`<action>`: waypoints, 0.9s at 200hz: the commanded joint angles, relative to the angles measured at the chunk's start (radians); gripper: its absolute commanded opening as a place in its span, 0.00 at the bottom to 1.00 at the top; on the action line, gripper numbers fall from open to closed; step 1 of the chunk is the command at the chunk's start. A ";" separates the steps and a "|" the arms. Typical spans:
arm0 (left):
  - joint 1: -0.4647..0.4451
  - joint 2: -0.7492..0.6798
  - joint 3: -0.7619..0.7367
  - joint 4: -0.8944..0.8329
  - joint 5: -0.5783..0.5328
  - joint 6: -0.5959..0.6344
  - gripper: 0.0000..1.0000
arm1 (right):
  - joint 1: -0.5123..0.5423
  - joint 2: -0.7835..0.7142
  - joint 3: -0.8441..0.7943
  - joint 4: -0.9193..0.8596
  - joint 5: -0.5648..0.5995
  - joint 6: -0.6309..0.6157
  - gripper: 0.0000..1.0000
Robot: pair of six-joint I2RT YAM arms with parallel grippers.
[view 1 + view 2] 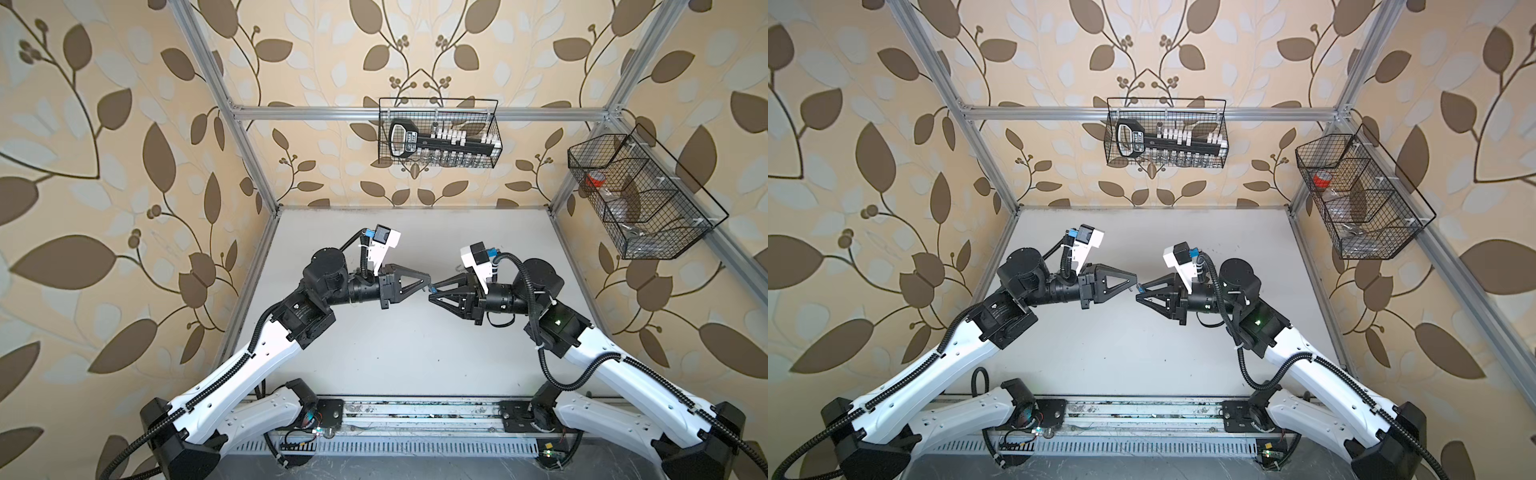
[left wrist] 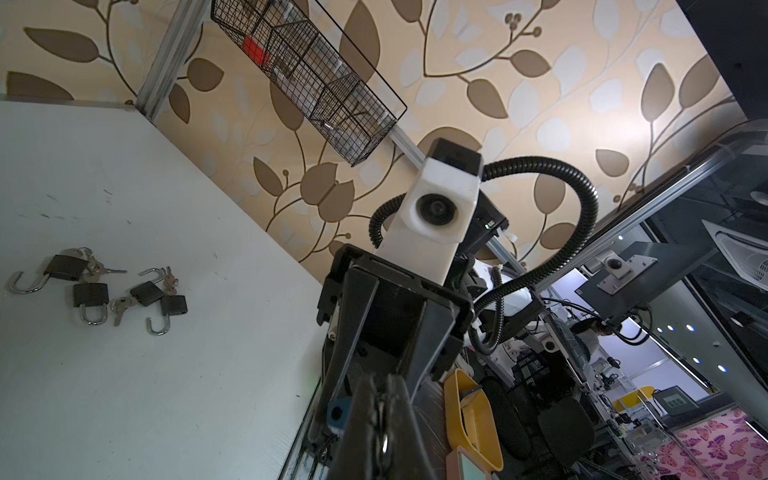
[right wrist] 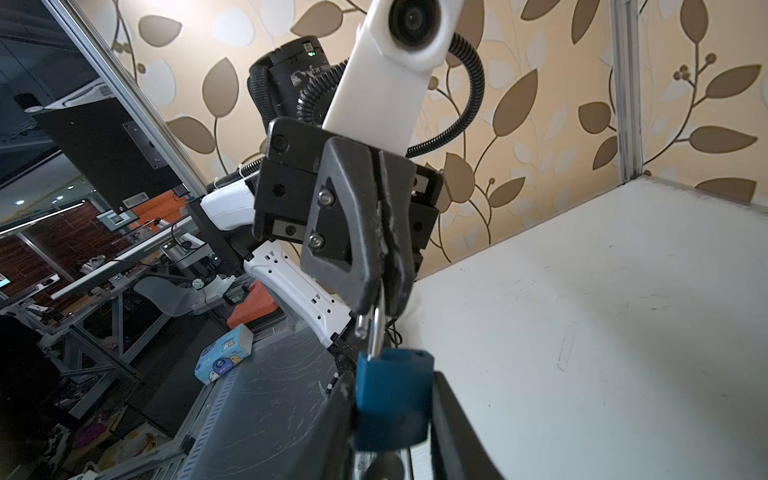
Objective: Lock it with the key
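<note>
Since left gripper [image 1: 426, 282], at 9 o'clock of the mid-air blue padlock [image 3: 392, 395], is clamped on its shackle [image 3: 376, 328], right gripper [image 1: 431, 294] at 3 o'clock straddles it, grip unclear. Best: squeeze squarely, stay in line with shackle, don't wrench it loose.

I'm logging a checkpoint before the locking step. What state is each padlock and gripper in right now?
blue padlock: shackle open, short end free of the body.
left gripper: shut on that shackle.
right gripper: jaws either side of the blue body; grip unclear.
three black padlocks: shackles open.
fourth black padlock: shackle shut.
</note>
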 commanded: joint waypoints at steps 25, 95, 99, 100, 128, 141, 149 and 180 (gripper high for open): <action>0.000 -0.017 0.012 0.046 0.004 0.007 0.00 | 0.004 -0.013 0.013 -0.001 -0.026 -0.005 0.28; 0.001 -0.026 0.016 0.026 -0.007 0.015 0.00 | 0.003 -0.076 0.009 -0.106 0.210 -0.060 0.42; 0.001 -0.026 0.016 0.026 -0.007 0.015 0.00 | 0.003 -0.075 0.008 -0.105 0.204 -0.058 0.41; 0.001 -0.026 0.017 0.026 -0.007 0.015 0.00 | 0.003 -0.075 0.008 -0.105 0.204 -0.057 0.41; 0.001 -0.027 0.011 0.027 -0.009 0.014 0.00 | 0.005 -0.079 0.006 -0.080 0.170 -0.053 0.36; 0.000 -0.027 0.009 0.028 -0.009 0.013 0.00 | 0.005 -0.081 -0.002 -0.057 0.132 -0.054 0.39; 0.001 -0.028 0.006 0.029 -0.010 0.014 0.00 | 0.006 -0.079 -0.007 -0.035 0.094 -0.052 0.43; 0.001 -0.026 0.001 0.036 -0.009 0.009 0.00 | 0.025 -0.054 0.001 -0.024 0.066 -0.053 0.50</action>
